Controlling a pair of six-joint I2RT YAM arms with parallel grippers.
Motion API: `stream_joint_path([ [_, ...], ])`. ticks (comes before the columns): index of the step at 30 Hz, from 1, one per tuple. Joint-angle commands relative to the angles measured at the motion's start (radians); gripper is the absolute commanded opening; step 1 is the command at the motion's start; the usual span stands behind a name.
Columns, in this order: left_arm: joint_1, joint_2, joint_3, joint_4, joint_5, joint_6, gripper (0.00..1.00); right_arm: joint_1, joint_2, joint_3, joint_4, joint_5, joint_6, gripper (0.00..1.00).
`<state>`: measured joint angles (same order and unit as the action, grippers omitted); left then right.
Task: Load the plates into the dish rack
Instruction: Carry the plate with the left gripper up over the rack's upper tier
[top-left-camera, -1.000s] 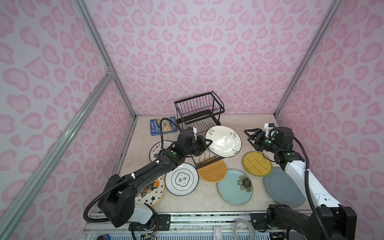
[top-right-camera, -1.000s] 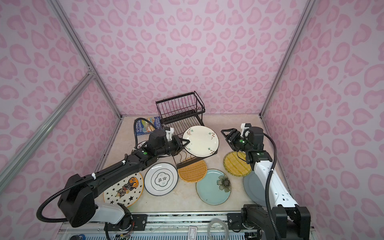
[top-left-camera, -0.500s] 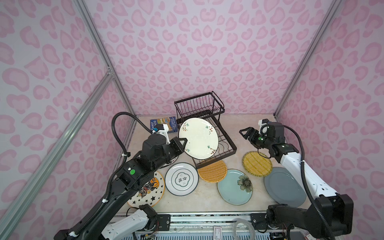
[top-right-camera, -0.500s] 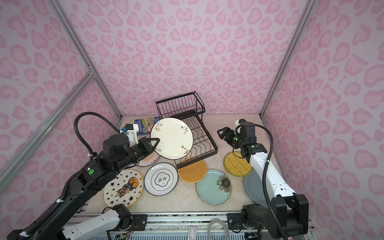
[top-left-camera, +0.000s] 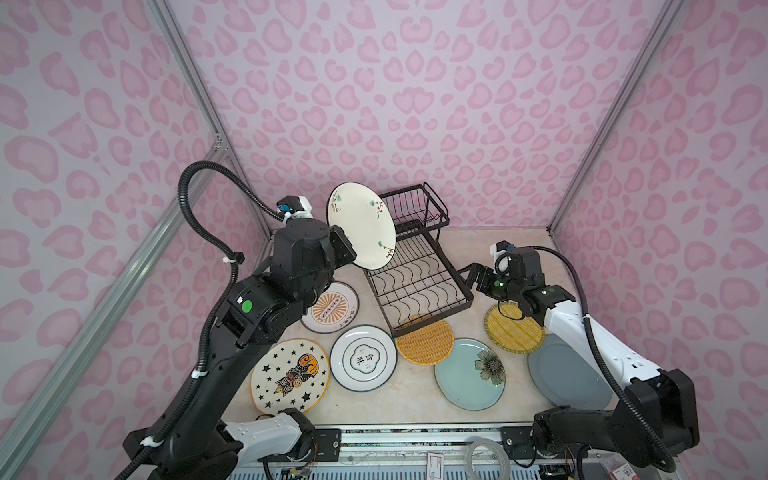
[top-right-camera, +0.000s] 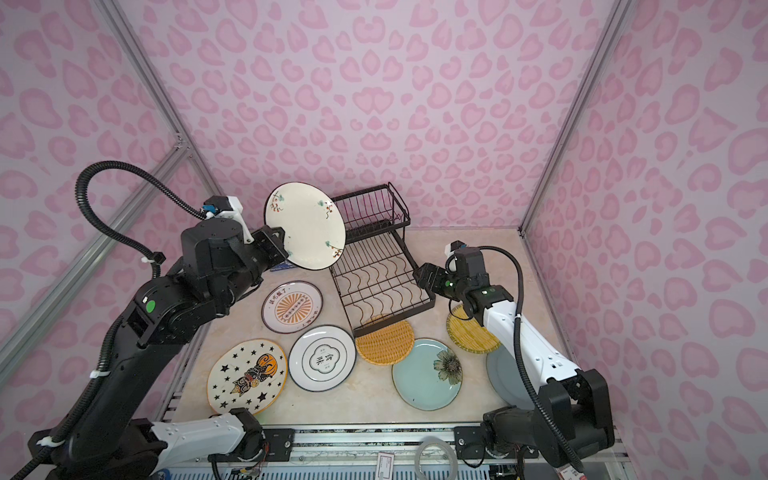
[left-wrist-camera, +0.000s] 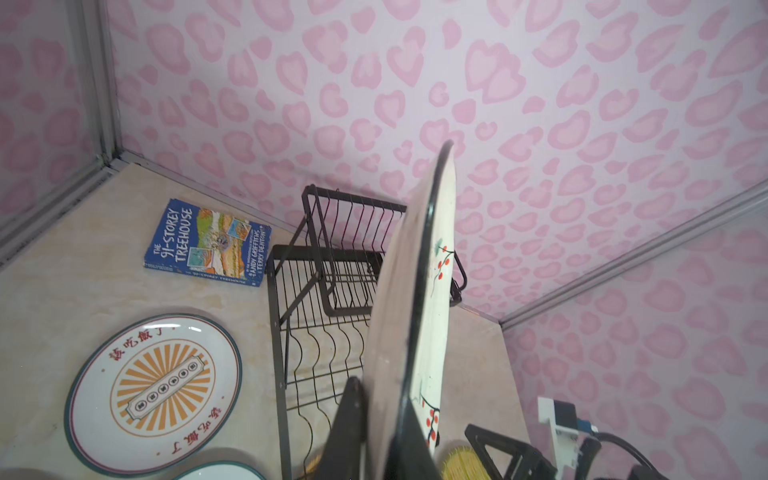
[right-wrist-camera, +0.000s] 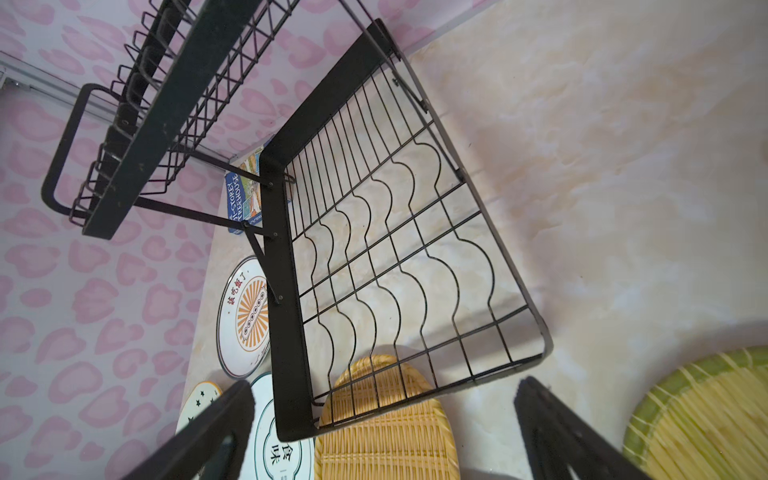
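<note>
**Top views.** In both top views my left tool (top-left-camera: 348, 251) is clamped on the lower rim of the cream plate (top-left-camera: 361, 226). The plate is held in the air on edge, tilted, over the left rear part of the dish rack (top-left-camera: 434, 316). The rack holds nothing yet. The other seven plates (top-left-camera: 361, 361) lie flat on the desk (top-left-camera: 469, 241). My right tool (top-left-camera: 473, 276) hovers empty with its jaws apart, just beside the right side of the lower tray.

For this step, I should line the plate's plane up with one gap between the wavy dividers before descending. Then I lower it slowly, rim first.

**Left wrist view.** The cream plate (left-wrist-camera: 432, 291) shows almost edge-on, with its rim seated between the fingers (left-wrist-camera: 353, 411). The rack (left-wrist-camera: 274, 299) lies beyond and below it. The blue book (left-wrist-camera: 208, 243) lies flat near the rack's far corner, apart from the likely path.

I use the plate's edge line here as an alignment gauge against the divider wires. I should release only once the rim bears on the wires.

**Right wrist view.** My right tool (right-wrist-camera: 384, 384) stands wide and empty, facing the tray (right-wrist-camera: 286, 291). The tray's near corner overlaps the orange woven plate (right-wrist-camera: 382, 428). I judge that the rack may rock or slide under load. Bracing the tray rim with this tool, or standing ready to steady the plate, would reduce that risk.
</note>
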<state>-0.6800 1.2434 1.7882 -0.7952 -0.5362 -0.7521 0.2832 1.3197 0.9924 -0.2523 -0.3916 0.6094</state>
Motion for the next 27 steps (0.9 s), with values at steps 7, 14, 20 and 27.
stream_joint_path([
  [7, -0.006, 0.342, 0.392, 0.001, -0.348, 0.182, 0.03, 0.031, -0.038, -0.056, 0.016, 0.012, -0.04, 0.97],
  [14, -0.039, 0.581, 0.615, 0.011, -0.562, 0.359, 0.03, 0.03, -0.09, -0.115, 0.025, -0.013, -0.04, 0.97],
  [20, -0.05, 0.698, 0.663, 0.09, -0.695, 0.452, 0.03, 0.031, -0.123, -0.157, 0.025, -0.035, -0.049, 0.97],
  [27, -0.055, 0.776, 0.665, 0.185, -0.785, 0.507, 0.03, 0.031, -0.137, -0.191, 0.028, -0.072, -0.057, 0.97],
])
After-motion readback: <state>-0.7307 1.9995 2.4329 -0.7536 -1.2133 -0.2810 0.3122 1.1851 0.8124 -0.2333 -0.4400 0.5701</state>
